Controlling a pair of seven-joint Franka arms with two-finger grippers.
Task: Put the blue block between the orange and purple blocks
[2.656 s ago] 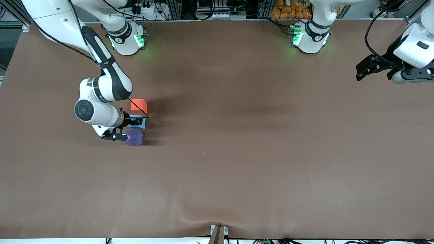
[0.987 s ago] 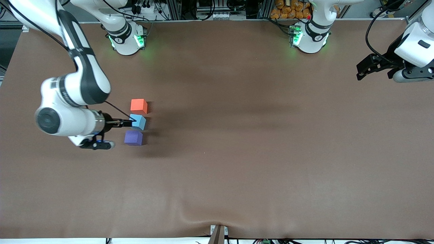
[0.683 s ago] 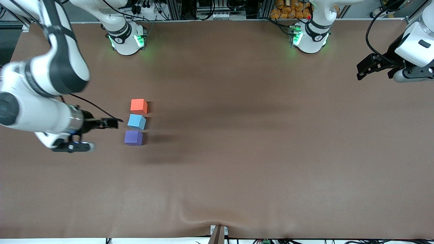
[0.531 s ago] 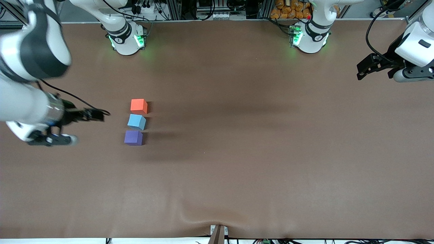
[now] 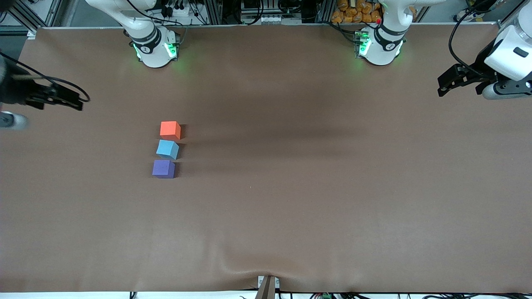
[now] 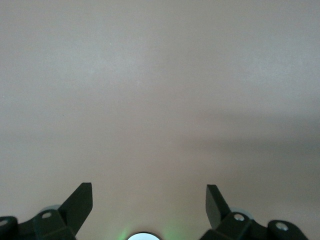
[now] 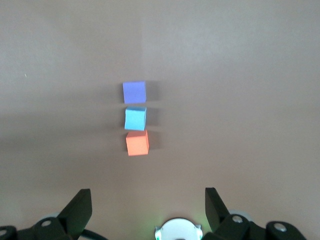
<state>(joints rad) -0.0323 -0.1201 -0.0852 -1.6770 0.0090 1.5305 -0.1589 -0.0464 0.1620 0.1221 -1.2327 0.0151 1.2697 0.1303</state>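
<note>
We see a brown table [image 5: 291, 207] | blue block [image 5: 167, 149] sits between orange block [image 5: 170, 129] and purple block [image 5: 163, 168] | right gripper [image 5: 68, 99] wide, empty, at the right arm's end | left gripper [image 5: 447, 85] wide, empty, waiting.

Even overhead light falls on the brown table [image 5: 316, 199]; soft shadows spread from the blocks toward the left arm's end. The right gripper [image 5: 62, 99] is motion-blurred.
</note>
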